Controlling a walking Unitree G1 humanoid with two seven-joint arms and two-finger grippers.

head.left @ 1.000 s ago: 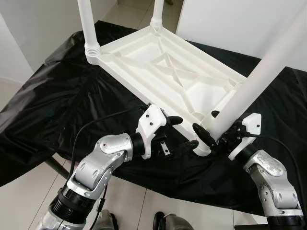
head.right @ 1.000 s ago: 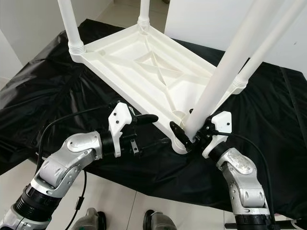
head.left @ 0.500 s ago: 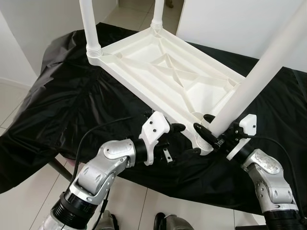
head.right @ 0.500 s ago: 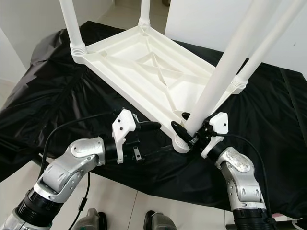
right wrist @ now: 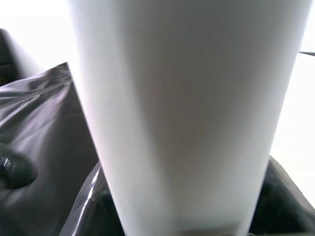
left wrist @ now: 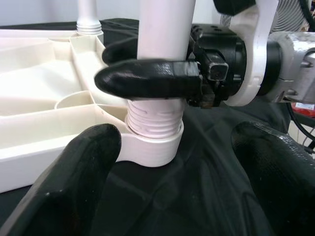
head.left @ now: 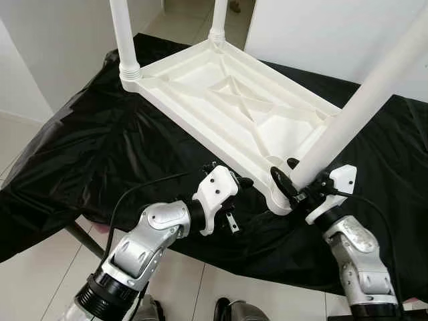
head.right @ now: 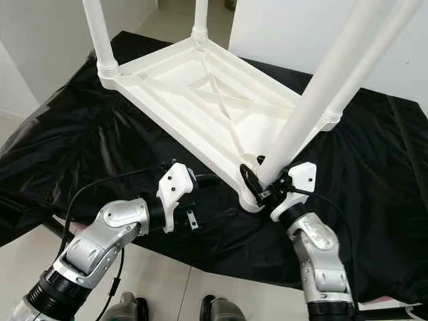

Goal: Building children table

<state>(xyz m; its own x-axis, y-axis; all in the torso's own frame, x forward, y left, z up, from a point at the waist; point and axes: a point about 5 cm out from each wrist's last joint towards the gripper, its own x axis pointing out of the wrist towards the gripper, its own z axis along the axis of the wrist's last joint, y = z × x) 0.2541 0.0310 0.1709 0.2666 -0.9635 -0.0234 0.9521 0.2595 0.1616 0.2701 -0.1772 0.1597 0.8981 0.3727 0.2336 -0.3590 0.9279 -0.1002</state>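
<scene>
Right hand [head.left: 289, 182] grips table leg [head.left: 348, 120], leaning up-right.

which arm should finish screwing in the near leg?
Right, likely. The right gripper is clamped on the near leg just above its threaded base; the left gripper is open beside the corner socket.

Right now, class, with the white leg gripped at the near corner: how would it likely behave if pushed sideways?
The white leg looks like a stiff plastic tube, so it probably won't flex. Its ribbed end sits in the corner socket with threads still showing, so it may wobble. Its smooth surface could slip between the right gripper fingers.
</scene>
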